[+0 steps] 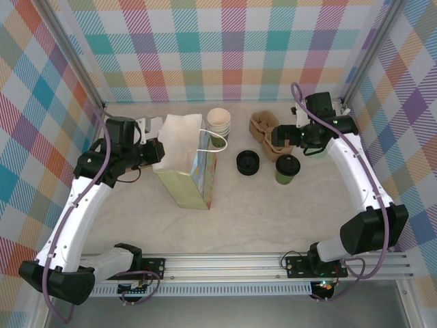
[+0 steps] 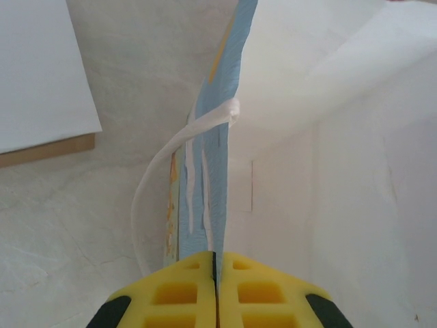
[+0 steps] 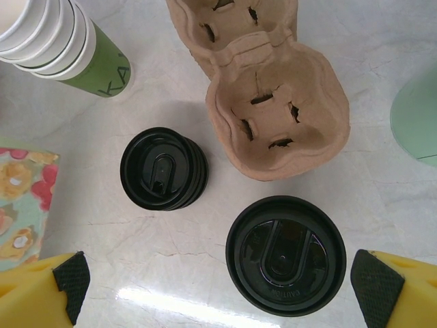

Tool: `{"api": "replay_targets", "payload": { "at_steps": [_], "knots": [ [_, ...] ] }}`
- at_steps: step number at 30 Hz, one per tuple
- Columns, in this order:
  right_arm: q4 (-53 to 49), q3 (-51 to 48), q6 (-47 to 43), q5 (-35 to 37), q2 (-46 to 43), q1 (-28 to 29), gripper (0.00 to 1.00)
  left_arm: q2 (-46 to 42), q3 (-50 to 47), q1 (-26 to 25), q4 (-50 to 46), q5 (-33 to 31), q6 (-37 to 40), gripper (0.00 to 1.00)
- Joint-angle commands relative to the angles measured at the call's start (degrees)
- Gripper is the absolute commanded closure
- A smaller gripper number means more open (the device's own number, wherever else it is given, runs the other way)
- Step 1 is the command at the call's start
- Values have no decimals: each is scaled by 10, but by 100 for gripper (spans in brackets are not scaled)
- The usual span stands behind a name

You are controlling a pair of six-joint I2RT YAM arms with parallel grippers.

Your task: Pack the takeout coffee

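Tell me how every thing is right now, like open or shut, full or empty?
left tool, shut on the paper bag wall.
paper bag, standing, top open.
coffee cup, upright, black lid on it.
right tool, open, holding nothing.
spare lids, stacked, not on any cup.
cup stack, nested together.
cup carrier, empty.
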Motion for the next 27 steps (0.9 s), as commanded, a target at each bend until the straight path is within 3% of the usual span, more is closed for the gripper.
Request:
{"api": "replay_targets", "payload": {
  "at_steps": [1, 13, 17, 23, 27],
  "knots": [
    [1, 6, 0, -12, 16, 0, 1, 3, -7, -22, 30, -28, -24, 100],
    [4, 41, -42, 9, 98, 18, 11, 50, -50, -81, 111, -62, -65, 97],
    [0, 72, -63, 22, 145, 28, 14, 57, -44, -86, 111, -65, -67, 80],
    [0, 111, -81, 46, 214, 41, 17, 43, -13, -86, 91, -70, -63, 47],
    [-2, 130, -84, 60, 248, 42, 21, 23, 13, -86, 79, -94, -57, 39]
  ]
}}
